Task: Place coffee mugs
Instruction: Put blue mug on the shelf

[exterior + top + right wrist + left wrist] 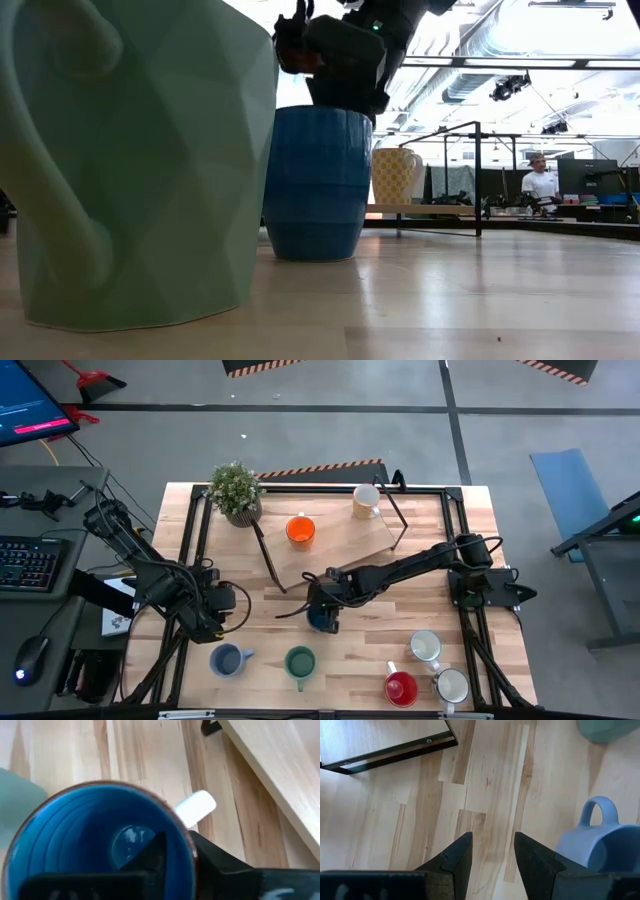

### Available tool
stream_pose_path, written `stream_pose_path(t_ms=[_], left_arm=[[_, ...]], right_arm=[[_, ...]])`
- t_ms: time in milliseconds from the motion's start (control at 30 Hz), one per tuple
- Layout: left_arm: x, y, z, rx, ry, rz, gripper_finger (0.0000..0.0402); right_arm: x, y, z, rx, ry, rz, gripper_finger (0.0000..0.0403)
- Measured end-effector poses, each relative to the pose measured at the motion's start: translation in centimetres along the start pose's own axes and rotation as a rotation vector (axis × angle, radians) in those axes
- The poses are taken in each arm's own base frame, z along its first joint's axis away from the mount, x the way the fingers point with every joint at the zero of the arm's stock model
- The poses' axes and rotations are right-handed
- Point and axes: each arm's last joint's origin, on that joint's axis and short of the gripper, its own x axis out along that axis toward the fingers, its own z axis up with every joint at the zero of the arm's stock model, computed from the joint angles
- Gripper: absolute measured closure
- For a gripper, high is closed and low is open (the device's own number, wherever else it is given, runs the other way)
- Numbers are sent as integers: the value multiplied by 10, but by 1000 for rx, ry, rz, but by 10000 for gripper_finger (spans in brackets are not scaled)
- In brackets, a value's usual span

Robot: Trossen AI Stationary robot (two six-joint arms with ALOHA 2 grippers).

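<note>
The bright blue mug (322, 620) stands on its base near the table's middle, also in the low view (318, 185). My right gripper (322, 604) reaches down into it from above, shut on its rim. My left gripper (230, 603) hovers open over bare wood, above the grey-blue mug (228, 659), which shows beside its fingers (600, 845). The orange mug (300, 531) and cream mug (366, 502) stand on a raised wooden shelf (340, 550). Green (300, 662), red (400, 687) and two white mugs (425, 647) (451, 685) stand near the near edge. My right gripper holds the bright blue mug by its rim (186, 832), right beside the white handle (196, 807). One finger (155, 852) is inside the mug and the other (220, 865) outside. The fingers come from above, pointing down. The mug is upright, its base on the table (318, 255).
A potted plant (236, 490) stands at the table's far left corner beside the shelf's black frame (268, 565). The green mug (130, 160) fills the low view's foreground. Bare wood lies between the blue mug and the white mugs. A person (541, 180) is far off in the room.
</note>
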Motion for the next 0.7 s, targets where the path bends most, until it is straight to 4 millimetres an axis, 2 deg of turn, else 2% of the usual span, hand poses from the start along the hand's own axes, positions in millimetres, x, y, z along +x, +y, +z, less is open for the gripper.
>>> stream_pose_path(t_ms=[100,233,300,400,500,600,700], left_arm=[[0,0,0,0,-8,6,268],[0,0,0,0,-12,10,268],[0,0,0,0,-12,10,268],[0,0,0,0,-13,10,268],[0,0,1,0,-15,12,268],[0,1,1,0,-27,22,268],[0,1,1,1,-42,34,268]], right_arm=[[0,-1,0,32,2,-2,390],[-11,5,4,6,-19,-44,398],[-31,13,10,-35,-46,-57,399],[-72,23,23,-52,-115,-69,401],[-107,26,31,-69,-138,-123,401],[-136,12,42,-97,-142,-244,402],[-153,-21,57,-78,-141,-324,402]])
